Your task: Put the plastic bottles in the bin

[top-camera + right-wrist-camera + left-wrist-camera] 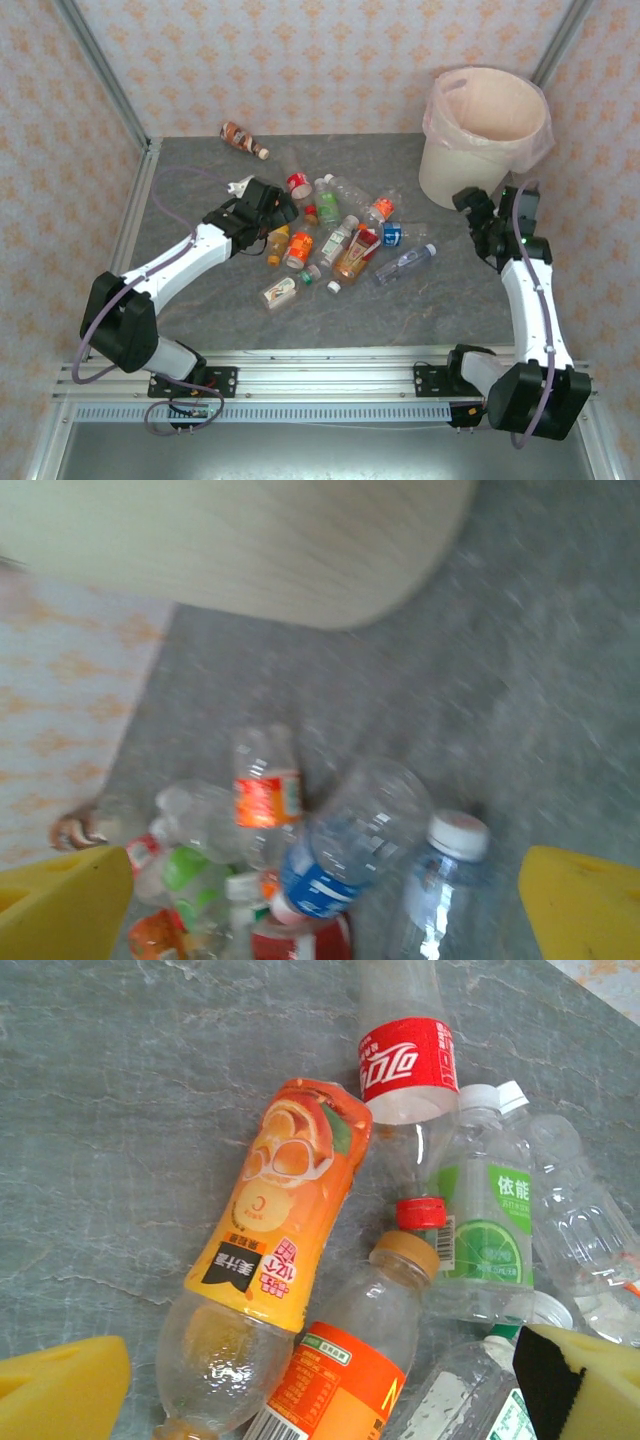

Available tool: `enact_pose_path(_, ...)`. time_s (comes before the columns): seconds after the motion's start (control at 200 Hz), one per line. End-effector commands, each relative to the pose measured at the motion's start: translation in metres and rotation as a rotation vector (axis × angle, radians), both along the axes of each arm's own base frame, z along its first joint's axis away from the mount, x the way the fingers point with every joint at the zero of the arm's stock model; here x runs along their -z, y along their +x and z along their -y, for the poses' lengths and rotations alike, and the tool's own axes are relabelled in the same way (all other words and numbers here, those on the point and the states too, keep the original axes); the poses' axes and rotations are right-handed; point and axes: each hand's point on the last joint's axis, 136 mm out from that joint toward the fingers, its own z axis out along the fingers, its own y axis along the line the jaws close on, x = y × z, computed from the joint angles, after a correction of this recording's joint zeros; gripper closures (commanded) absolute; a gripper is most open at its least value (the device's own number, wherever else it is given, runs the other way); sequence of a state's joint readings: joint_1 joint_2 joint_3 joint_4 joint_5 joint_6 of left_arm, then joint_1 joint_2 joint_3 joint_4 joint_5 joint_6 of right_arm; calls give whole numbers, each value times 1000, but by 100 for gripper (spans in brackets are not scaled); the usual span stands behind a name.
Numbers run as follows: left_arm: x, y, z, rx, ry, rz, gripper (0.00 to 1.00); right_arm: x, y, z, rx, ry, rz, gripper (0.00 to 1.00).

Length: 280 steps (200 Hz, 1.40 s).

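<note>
Plastic bottles (355,255) — flat, axes mixed

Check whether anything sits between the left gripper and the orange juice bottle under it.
Nothing visible does. The left gripper hangs open over the orange juice bottle, whose label is bare from above. A second orange-labelled bottle lies close alongside it, also within the finger span.

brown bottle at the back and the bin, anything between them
Yes: in the top view the clear end of a red-labelled bottle reaches between the brown bottle and the bin; the other bottles lie nearer.
</note>
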<state>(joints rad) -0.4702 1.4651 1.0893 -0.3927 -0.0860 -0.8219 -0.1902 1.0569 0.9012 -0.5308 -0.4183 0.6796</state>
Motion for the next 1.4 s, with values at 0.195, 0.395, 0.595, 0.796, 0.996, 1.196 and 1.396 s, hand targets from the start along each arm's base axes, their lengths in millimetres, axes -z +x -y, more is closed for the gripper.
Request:
enact_pose_path(0.195,4,6,5,7,-36,12,0,84,-29,-45,62,228,-206,0)
enact_pose_path(0.395,17,7,9,-21,-94,6,0,109,-34,-66,46,193,-285,2)
enact_pose_path(0.595,21,5,11,1,-67,-32,0,123,-32,-82,-2,140,-331,5)
enact_pose_path(0.796,19,1,6,14,-19,-48,0,146,-40,-90,-33,128,-385,11)
enact_pose_path(0.996,23,-2,4,8,-24,-58,0,163,-33,-95,-51,136,-414,13)
enact_pose_path(1.196,26,-4,5,8,-30,-66,0,178,-39,-97,-58,141,-449,21)
enact_pose_path(1.396,29,-6,3,8,-26,-74,0,181,-47,-89,-45,107,-439,30)
